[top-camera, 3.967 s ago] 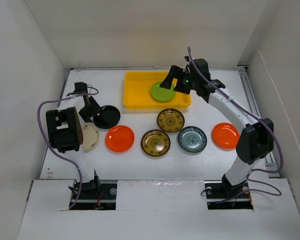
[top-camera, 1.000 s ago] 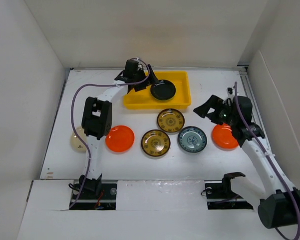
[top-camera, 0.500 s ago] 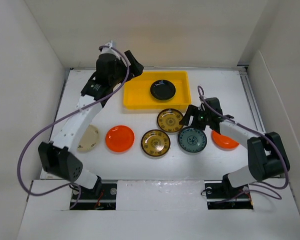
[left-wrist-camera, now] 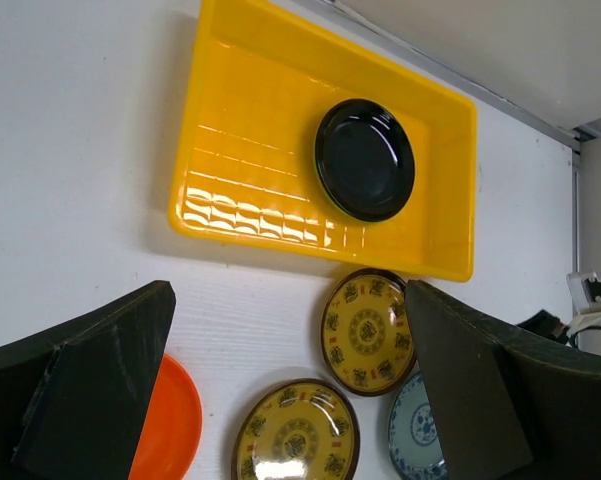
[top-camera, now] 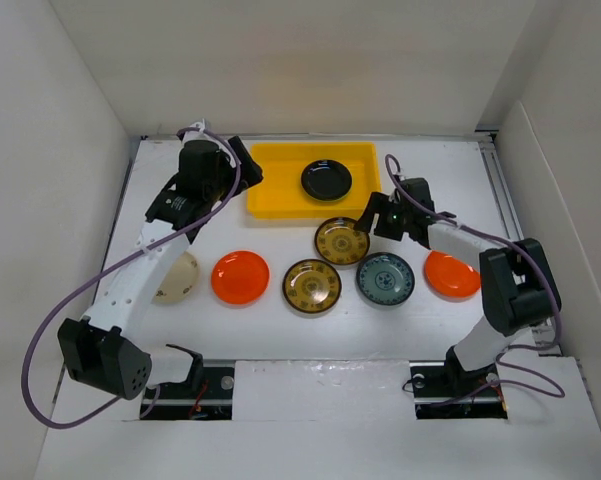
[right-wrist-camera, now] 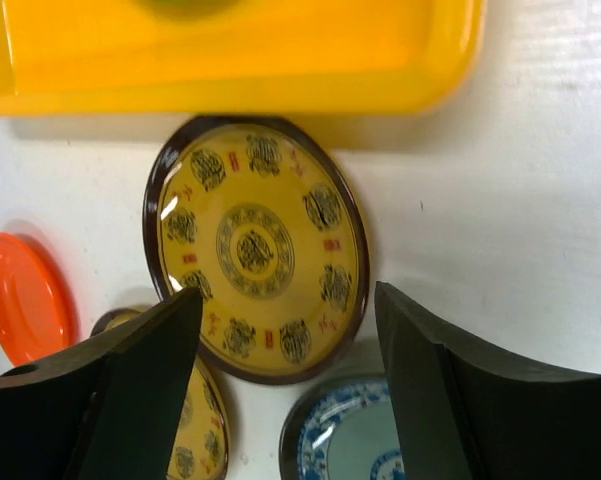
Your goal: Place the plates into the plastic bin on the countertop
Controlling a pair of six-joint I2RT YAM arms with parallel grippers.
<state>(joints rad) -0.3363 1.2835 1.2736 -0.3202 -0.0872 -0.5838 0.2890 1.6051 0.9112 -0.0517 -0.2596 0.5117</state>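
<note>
The right gripper (right-wrist-camera: 285, 295) hangs with its two fingers apart and nothing between them, looking at a slant down on a brown-gold patterned plate (right-wrist-camera: 255, 248) that lies flat on the countertop (top-camera: 430, 170), just beside the near wall of the yellow bin (left-wrist-camera: 250, 150). Taking this plate looks like the step in hand. The plate is low and shallow, so the sound way is probably to come down on one edge and pinch the rim, one finger inside and one outside. The side facing the bin looks too cramped for a finger. A second patterned plate (top-camera: 311, 286) and a blue-grey plate (top-camera: 385, 279) lie close at the lower left and lower right, so a sloppy descent could shove them. Once gripped, the plate should rise clear of the bin's rim before it goes across. A black plate (left-wrist-camera: 365, 160) sits in the right half of the bin; the left half is bare. The left gripper (left-wrist-camera: 288, 290) is spread wide and empty, high at the bin's upper-left corner in the top view. Two orange plates (top-camera: 240, 277) (top-camera: 451, 274) and a cream plate (top-camera: 180, 280), partly behind the left arm, wait outside the bin.
</note>
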